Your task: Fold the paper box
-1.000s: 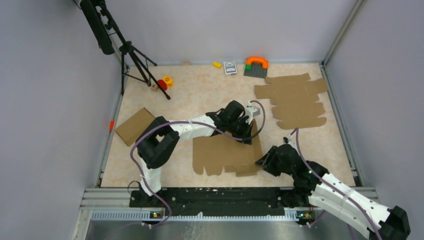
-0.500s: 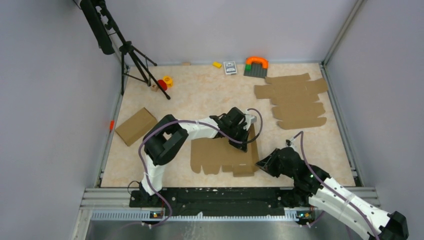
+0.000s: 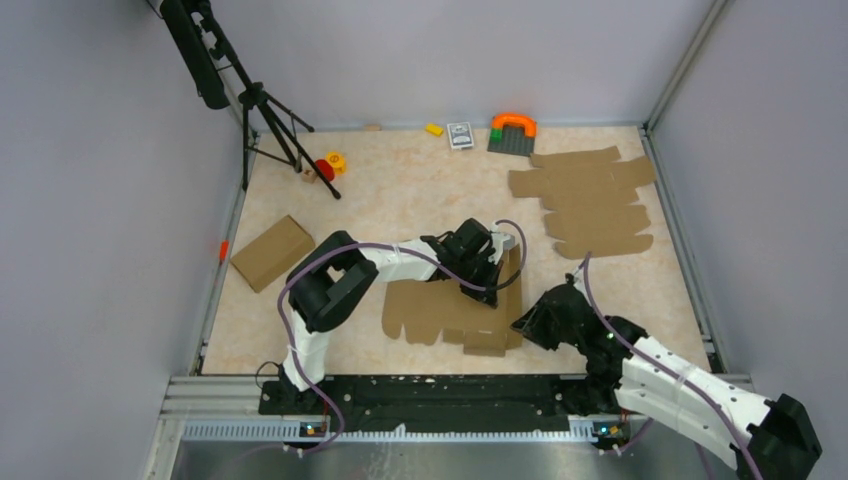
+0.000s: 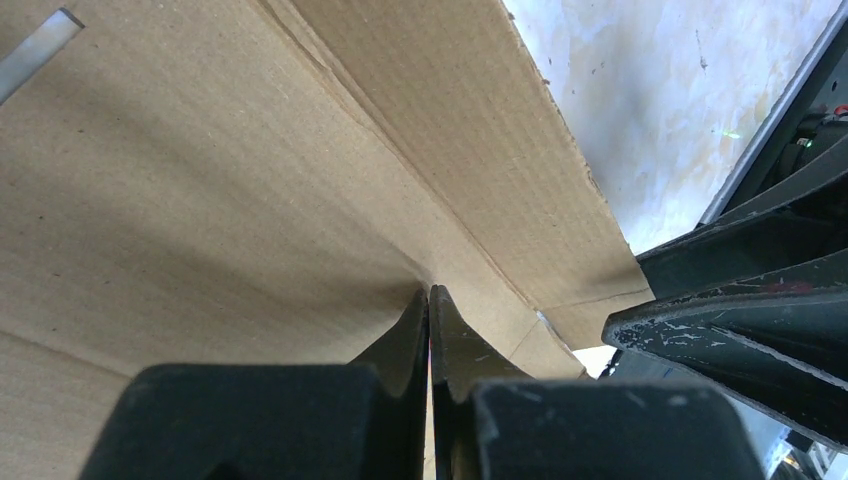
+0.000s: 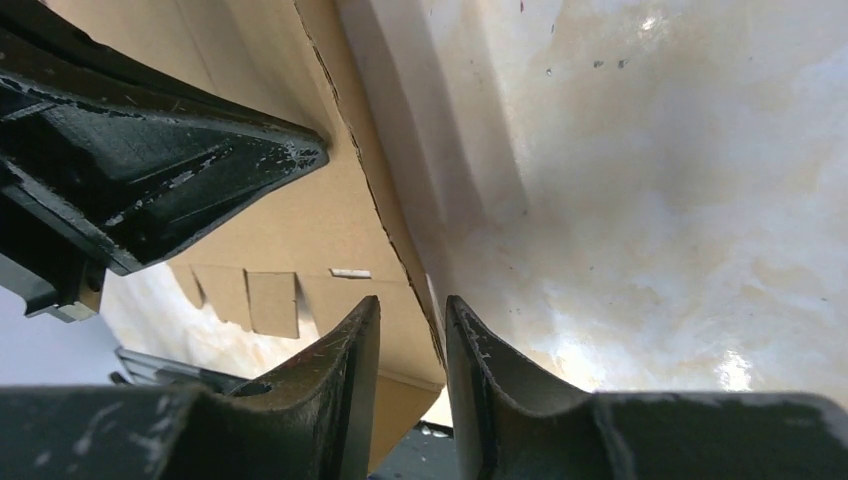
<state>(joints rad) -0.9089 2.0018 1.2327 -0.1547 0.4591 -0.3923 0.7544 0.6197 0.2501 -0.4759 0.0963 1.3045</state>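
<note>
- First, on the left: the left arm rises from its base at the near edge, folds at a high elbow and lays its white forearm out to the right. The black two-finger left gripper (image 3: 480, 285) points down at the sheet. Its jaws are pressed fully together with nothing between them.
- Next, in the middle: the paper box (image 3: 430, 310), a plain brown die-cut cardboard sheet, lies mostly flat on the marbled beige table (image 3: 400, 190) just ahead of the arm bases. Its long axis runs left to right, with tabs along the near edge. Its right end panel (image 3: 516, 268) stands up off the table.
- On the right, the right arm reaches low from the near right corner, up and leftward. The black right gripper (image 3: 527, 322) meets the sheet's near right corner.
- The left wrist view alone shows the closed tips resting on the cardboard right at a crease — and scuffed black fingers close by on the right.
- The right wrist view alone shows that gripper's jaws slightly parted, the raised panel's edge running into the gap. Whether either pad touches it cannot be told.
</note>
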